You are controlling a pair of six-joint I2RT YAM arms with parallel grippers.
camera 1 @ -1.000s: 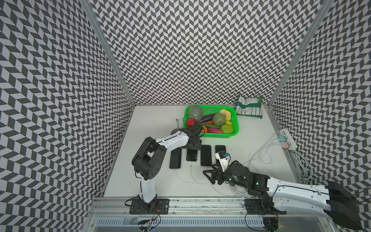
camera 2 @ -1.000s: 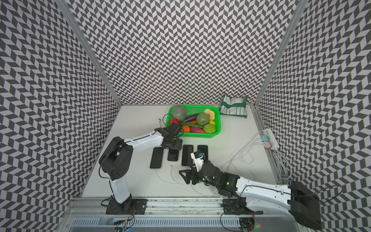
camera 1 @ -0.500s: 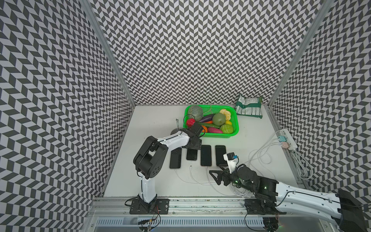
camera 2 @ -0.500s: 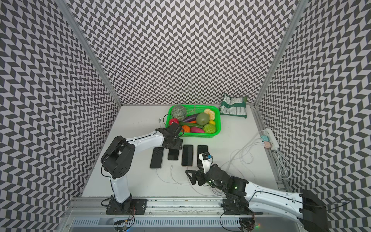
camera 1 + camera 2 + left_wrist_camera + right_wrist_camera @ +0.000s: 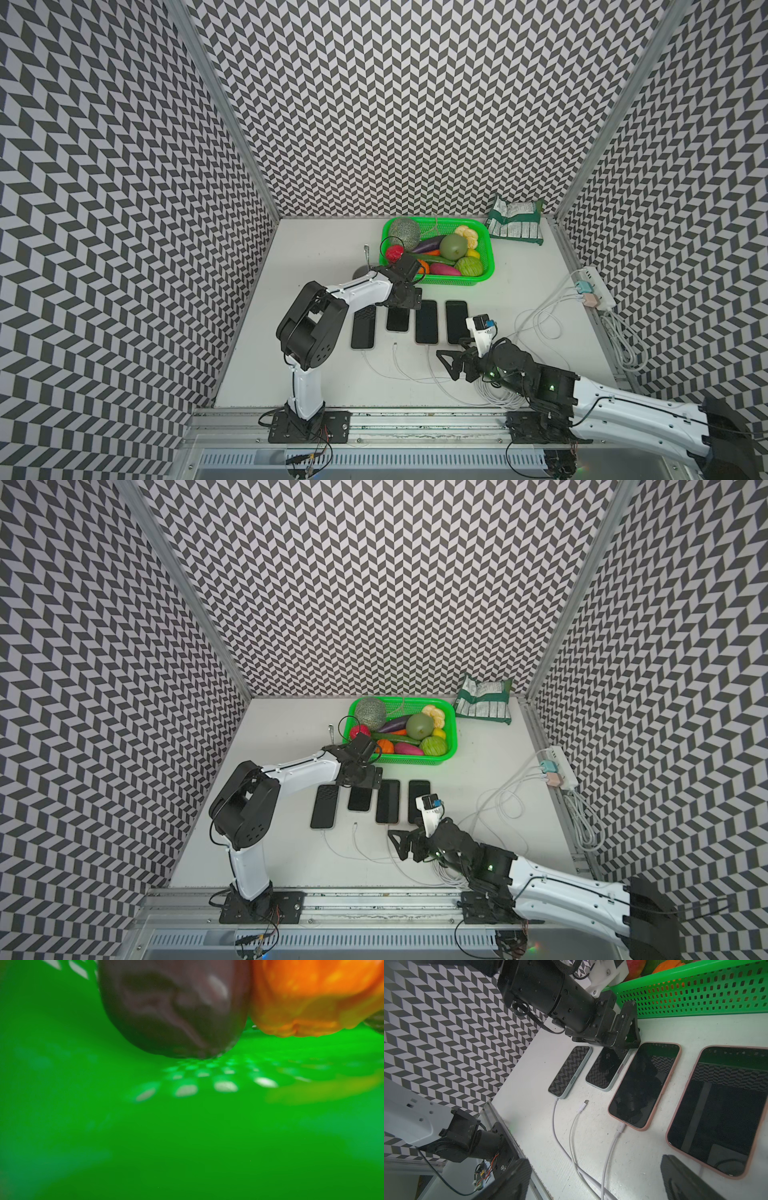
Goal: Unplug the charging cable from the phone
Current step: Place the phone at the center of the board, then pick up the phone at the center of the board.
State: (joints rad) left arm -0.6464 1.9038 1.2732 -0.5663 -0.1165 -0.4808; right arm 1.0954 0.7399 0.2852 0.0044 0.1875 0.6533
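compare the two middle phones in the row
Case: the blue phone has a pale blue case, the pink phone a pink one. Cable: the blue phone has nothing plugged in, a loose plug lying apart from it; the pink phone has a white cable in its near end. The blue phone looks shorter than the pink phone. Both lie flat, screens up and dark.

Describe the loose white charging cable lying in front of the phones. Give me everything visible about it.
The loose cable is thin, white and smooth, plastic-looking, ending in a white plug with a small metal tip. It lies flat on the white table, plugged into nothing, the tip pointing toward the nearest pale-cased phone with bare table between them. It curves back beside a plugged-in cable and appears to meet it nearer the table's front edge. Nothing grips it.
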